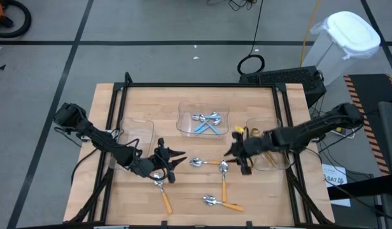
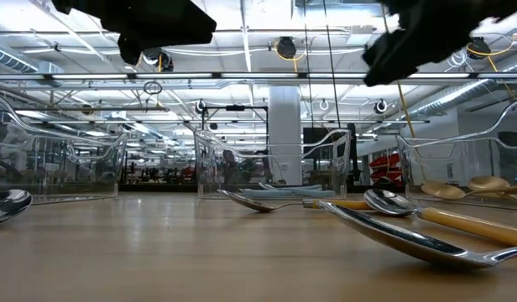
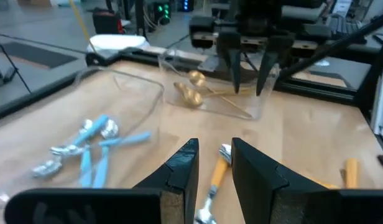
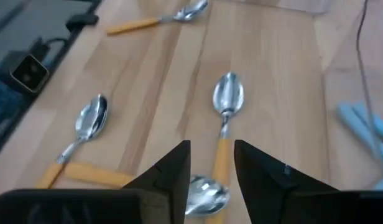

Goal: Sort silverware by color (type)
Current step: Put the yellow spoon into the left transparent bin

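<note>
Four orange-handled spoons lie flat on the wood: one [image 1: 162, 193] near my left gripper, one [image 1: 206, 163] between the grippers, one [image 1: 223, 178] below it, one [image 1: 221, 203] by the near edge. Blue-handled spoons [image 1: 207, 122] lie in the middle clear tray, gold spoons [image 1: 263, 152] in the right tray. My left gripper [image 1: 175, 159] is only a little open and raised over the table; its wrist view shows an orange-handled spoon [image 3: 214, 177] beyond the gap between its fingers. My right gripper [image 1: 237, 157] is part open and raised too, over an orange-handled spoon [image 4: 226, 109].
Three clear trays stand along the middle of the table: the left one [image 1: 135, 130] holds nothing I can see, the middle one [image 1: 183, 117] and the right one [image 1: 282, 159] hold spoons. The two grippers face each other a short way apart. Bare wood lies toward the near edge.
</note>
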